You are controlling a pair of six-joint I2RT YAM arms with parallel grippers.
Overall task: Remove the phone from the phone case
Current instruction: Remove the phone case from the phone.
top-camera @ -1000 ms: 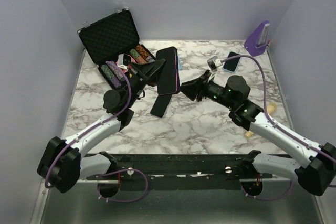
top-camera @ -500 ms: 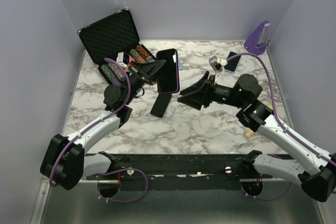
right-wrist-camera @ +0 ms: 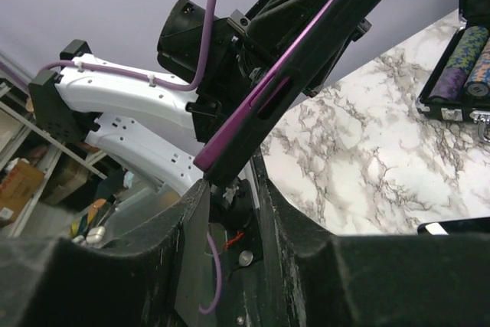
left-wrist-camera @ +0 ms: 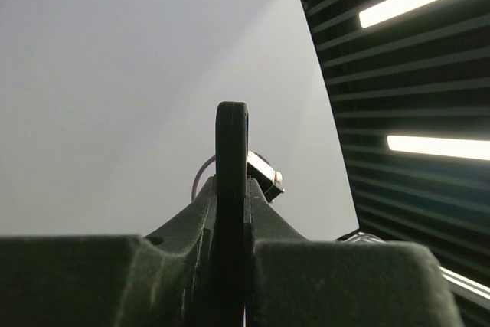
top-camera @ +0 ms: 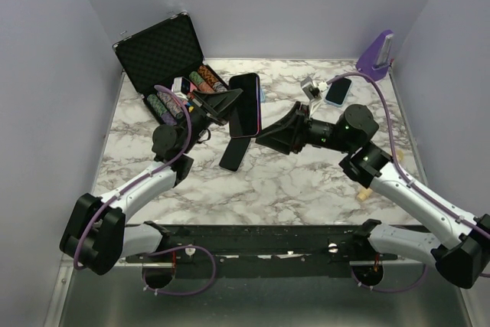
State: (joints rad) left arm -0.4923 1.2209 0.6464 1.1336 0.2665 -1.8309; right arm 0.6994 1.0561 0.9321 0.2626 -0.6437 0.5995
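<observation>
The phone [top-camera: 245, 105] is a black slab in a purple-edged phone case [top-camera: 258, 110], held up on edge above the table. My left gripper [top-camera: 230, 102] is shut on its left side; in the left wrist view the case's thin black edge [left-wrist-camera: 231, 143] rises from between my left gripper's [left-wrist-camera: 231, 212] fingers. My right gripper [top-camera: 266, 135] is at the phone's lower right corner. In the right wrist view the purple case edge [right-wrist-camera: 260, 105] slants down to my right gripper [right-wrist-camera: 230, 189], whose jaws stand apart with the corner just at their tips.
Another dark phone [top-camera: 235, 152] lies flat on the marble table [top-camera: 306, 181] under the held one. An open black case of poker chips [top-camera: 164, 63] stands back left. A light blue phone [top-camera: 338, 90] and a purple stand [top-camera: 375, 55] sit back right.
My right gripper drew back from the phone and widened, then came back to its lower corner with the jaws narrower. The left gripper kept its grip, shifting slightly.
</observation>
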